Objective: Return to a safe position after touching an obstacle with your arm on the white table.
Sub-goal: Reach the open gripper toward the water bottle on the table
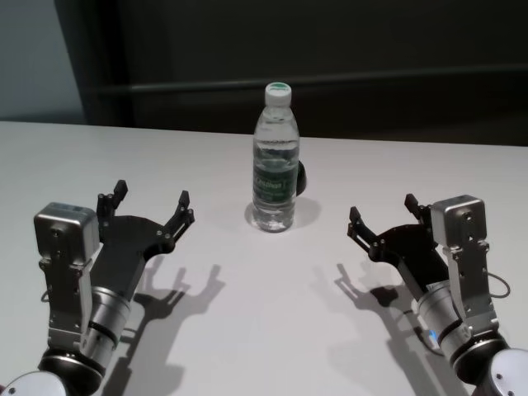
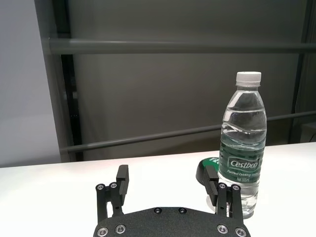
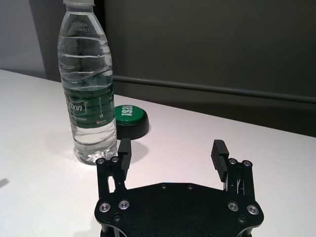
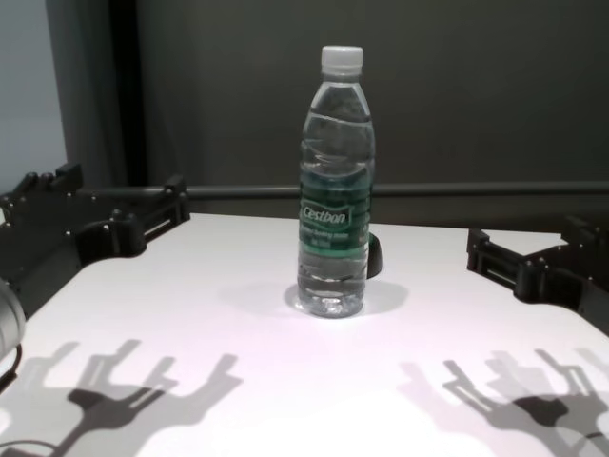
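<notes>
The obstacle, a clear water bottle [image 1: 275, 161] with a white cap and green label, stands upright at the middle of the white table [image 1: 264, 330]. It also shows in the left wrist view [image 2: 242, 148], the right wrist view [image 3: 89, 98] and the chest view [image 4: 335, 190]. My left gripper [image 1: 153, 202] is open and empty, hovering left of the bottle and apart from it. My right gripper [image 1: 382, 212] is open and empty, hovering right of the bottle, also apart. Each shows in its own wrist view: left gripper [image 2: 168, 185], right gripper [image 3: 173, 153].
A small dark round object with a green top [image 3: 130, 120] sits on the table just behind the bottle, also showing in the head view [image 1: 302, 177]. A dark wall with horizontal rails [image 2: 173, 47] rises behind the table's far edge.
</notes>
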